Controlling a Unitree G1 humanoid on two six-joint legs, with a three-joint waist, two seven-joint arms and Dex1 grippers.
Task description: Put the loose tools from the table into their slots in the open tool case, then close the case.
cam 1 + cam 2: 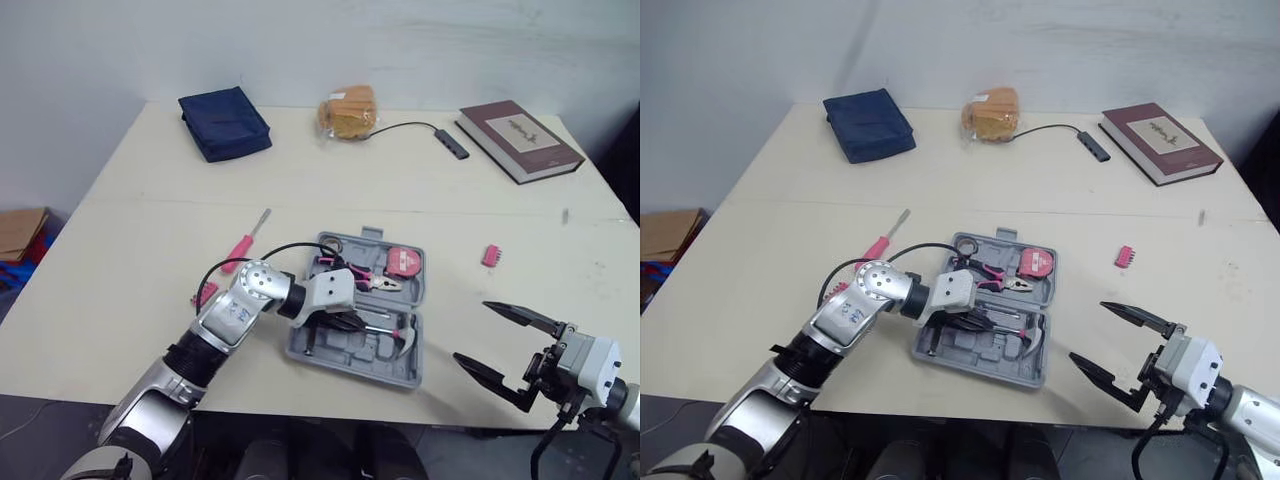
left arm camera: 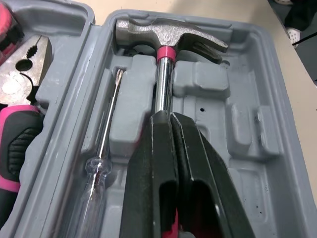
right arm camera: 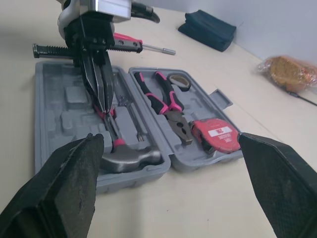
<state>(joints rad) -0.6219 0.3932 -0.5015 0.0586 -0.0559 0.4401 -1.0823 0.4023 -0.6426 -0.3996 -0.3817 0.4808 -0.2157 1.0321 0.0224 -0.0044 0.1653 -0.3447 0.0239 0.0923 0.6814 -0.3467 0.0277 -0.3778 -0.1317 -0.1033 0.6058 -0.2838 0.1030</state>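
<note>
Step in hand: seating hammer point(image 2: 171, 37) in tool case point(image 1: 345, 350). L end effector point(image 2: 167, 119) is down in the case, fingers pinching the hammer shaft, w/ the head just ahead of the fingertips. Hammer looks laid in its moulded slot. R end effector point(image 1: 472, 332) is spread wide & empty, well apart from the case. Next, prob: release and lift straight out w/o dragging the hammer. Then go for pink screwdriver point(image 1: 245, 242) on bench point(image 1: 130, 250) behind L end effector, and pink bit holder point(image 1: 490, 255) beyond R end effector.

Head eyes overlook the table point(image 1: 400, 180); both wrist cameras closely face the case point(image 3: 52, 99).
</note>
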